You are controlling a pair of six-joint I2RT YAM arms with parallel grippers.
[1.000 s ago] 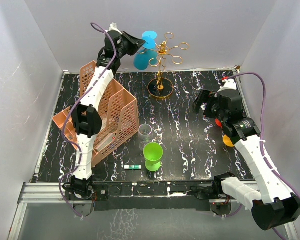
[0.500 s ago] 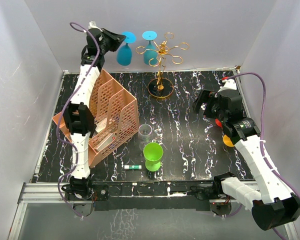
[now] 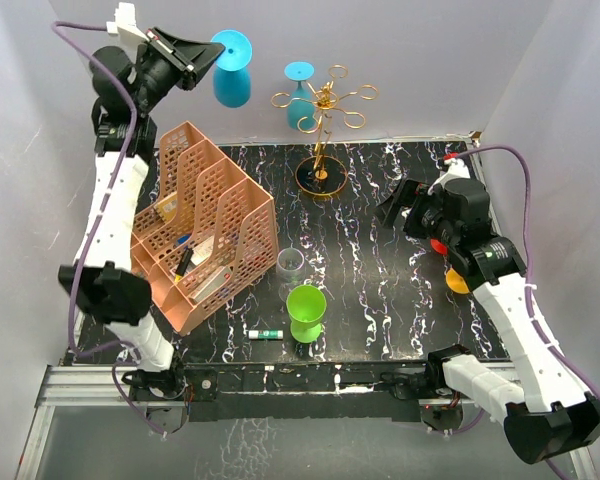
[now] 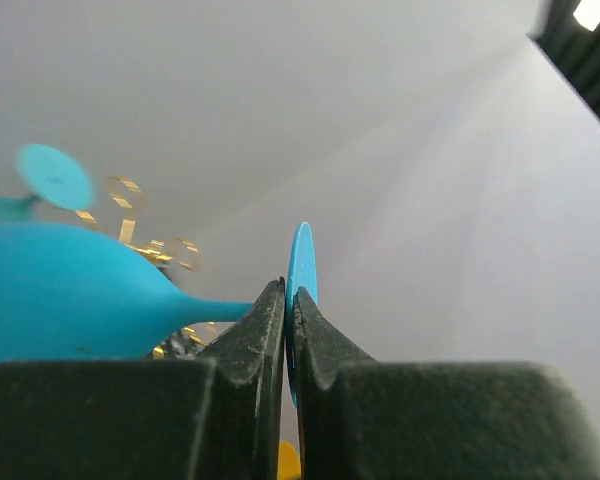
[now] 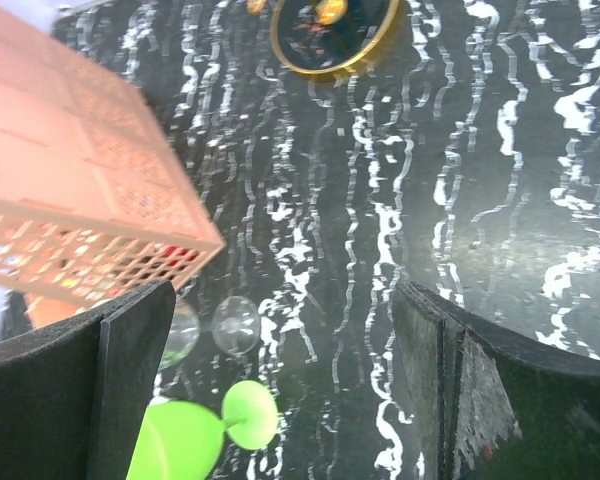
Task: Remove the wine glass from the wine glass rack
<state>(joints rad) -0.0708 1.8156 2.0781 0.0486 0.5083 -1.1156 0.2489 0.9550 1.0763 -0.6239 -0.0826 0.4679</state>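
A blue wine glass [image 3: 232,85] hangs in the air at the back left, well clear of the gold wine glass rack [image 3: 325,100]. My left gripper [image 3: 212,55] is shut on the rim of its round foot [image 4: 302,262], the bowl [image 4: 70,290] lying sideways to the left of the jaws. A second blue wine glass [image 3: 300,108] still hangs upside down from a rack arm. My right gripper [image 3: 398,205] hovers open over the right of the table, nothing between its fingers [image 5: 130,340].
A pink mesh organizer [image 3: 205,235] fills the left of the table. A green wine glass [image 3: 306,310] and a clear glass [image 3: 291,265] stand at front centre, a small tube [image 3: 265,334] beside them. Red and orange items [image 3: 458,282] lie by the right arm.
My left arm has swung left and up, carrying the blue wine glass off and away from the rack. The right gripper has shifted only slightly.
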